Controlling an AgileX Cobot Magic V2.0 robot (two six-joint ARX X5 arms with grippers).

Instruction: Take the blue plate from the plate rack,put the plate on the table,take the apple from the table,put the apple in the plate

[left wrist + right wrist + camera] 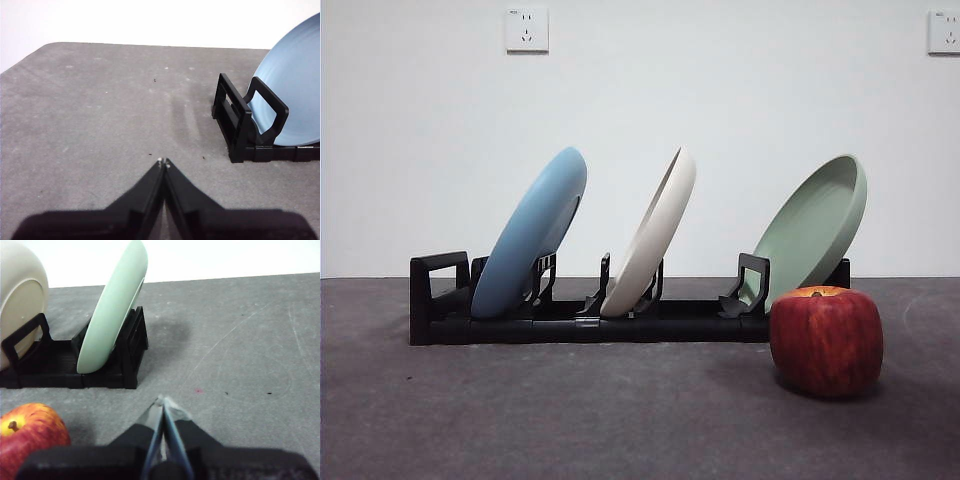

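Note:
The blue plate (532, 232) leans in the left slot of the black plate rack (570, 318) on the dark grey table (570, 420); it also shows in the left wrist view (295, 95). The dark red apple (826, 340) sits on the table in front of the rack's right end; it also shows in the right wrist view (30, 437). My left gripper (163, 161) is shut and empty, off the rack's blocky end (235, 117). My right gripper (161, 401) is shut and empty, beside the apple. Neither gripper shows in the front view.
A cream-white plate (653, 235) stands in the rack's middle slot and a sage-green plate (815, 225) in its right slot. A white wall with two sockets (527, 30) stands behind the table.

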